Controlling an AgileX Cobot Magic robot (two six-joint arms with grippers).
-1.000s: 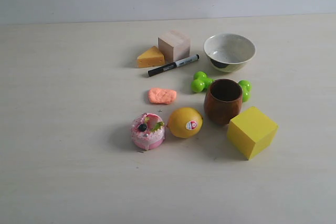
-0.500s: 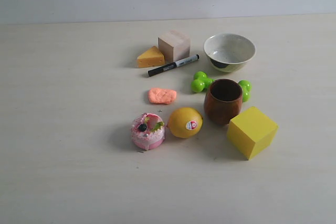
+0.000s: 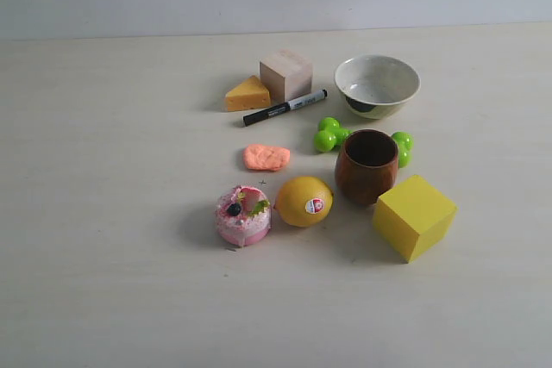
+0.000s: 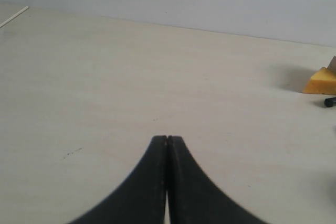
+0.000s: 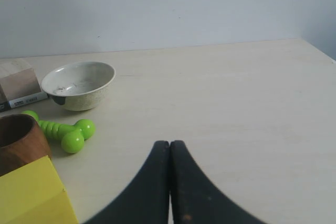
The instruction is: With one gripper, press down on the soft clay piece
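Observation:
The soft clay piece (image 3: 266, 157), a small flat salmon-orange lump with bumpy edges, lies on the table near the middle of the exterior view, between the black marker (image 3: 285, 108) and the lemon (image 3: 304, 202). No arm or gripper shows in the exterior view. In the left wrist view my left gripper (image 4: 167, 138) is shut with nothing in it, over bare table, and the clay is out of that view. My right gripper (image 5: 170, 143) is likewise shut and empty above bare table; the clay does not show there either.
Around the clay stand an orange cheese wedge (image 3: 247, 94), a beige cube (image 3: 285, 74), a white bowl (image 3: 377, 85), a green dumbbell toy (image 3: 330, 134), a brown wooden cup (image 3: 367, 165), a yellow cube (image 3: 414, 215) and a pink round cake (image 3: 243, 215).

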